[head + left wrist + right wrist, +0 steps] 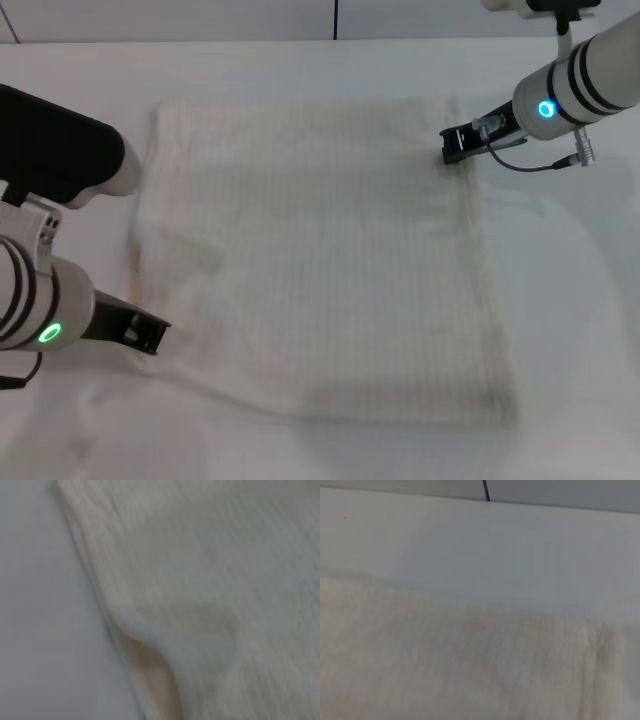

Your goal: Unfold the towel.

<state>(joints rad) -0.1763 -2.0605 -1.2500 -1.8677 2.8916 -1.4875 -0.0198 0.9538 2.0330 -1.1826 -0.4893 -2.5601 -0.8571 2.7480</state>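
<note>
The off-white ribbed towel (320,260) lies spread nearly flat and roughly square on the white table (570,300). Its near-left part is rumpled, with a raised fold. My left gripper (158,337) is low at the towel's near-left corner, at the cloth's edge. My right gripper (447,148) is at the towel's far-right corner, touching its edge. The left wrist view shows the towel (210,580) close up, with a lifted fold along its edge. The right wrist view shows the towel's far edge (445,665) on the table. No red tag shows.
The table's back edge meets a grey wall with a dark vertical seam (335,18), also in the right wrist view (485,490). My left arm's black housing (50,150) hangs over the table's left side. Bare table lies right of the towel.
</note>
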